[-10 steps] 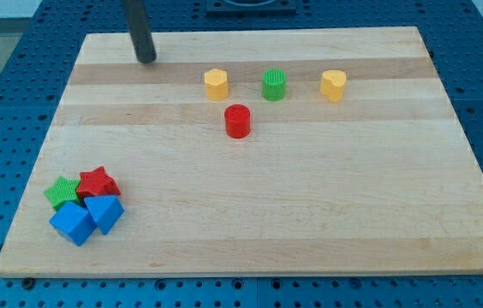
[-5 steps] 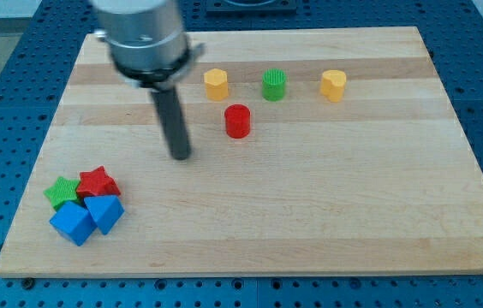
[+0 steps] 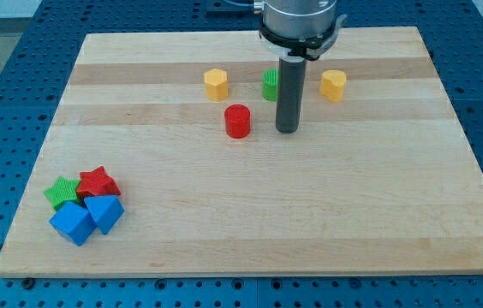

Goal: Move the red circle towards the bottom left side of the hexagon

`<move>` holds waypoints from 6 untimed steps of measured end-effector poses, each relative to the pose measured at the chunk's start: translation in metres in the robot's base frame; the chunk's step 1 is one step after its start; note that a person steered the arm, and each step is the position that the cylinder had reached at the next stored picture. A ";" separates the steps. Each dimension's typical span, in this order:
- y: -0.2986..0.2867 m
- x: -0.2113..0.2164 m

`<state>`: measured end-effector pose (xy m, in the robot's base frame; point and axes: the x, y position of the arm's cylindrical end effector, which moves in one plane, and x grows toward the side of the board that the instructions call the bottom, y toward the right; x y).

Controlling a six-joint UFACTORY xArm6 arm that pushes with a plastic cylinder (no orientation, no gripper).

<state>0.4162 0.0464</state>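
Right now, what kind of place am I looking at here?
Most likely a robotics lab bench: a wooden board sits on a blue perforated table, small coloured blocks such as the red circle lie on it, and my tip rests just right of that circle.

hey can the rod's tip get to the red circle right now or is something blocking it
Probably yes. My tip sits just to the view's right of the red circle, with bare board between them. The green circle is behind the rod, towards the view's top, not in the way.
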 end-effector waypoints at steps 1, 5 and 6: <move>-0.006 0.000; -0.071 -0.002; -0.051 -0.035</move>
<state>0.3813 -0.0045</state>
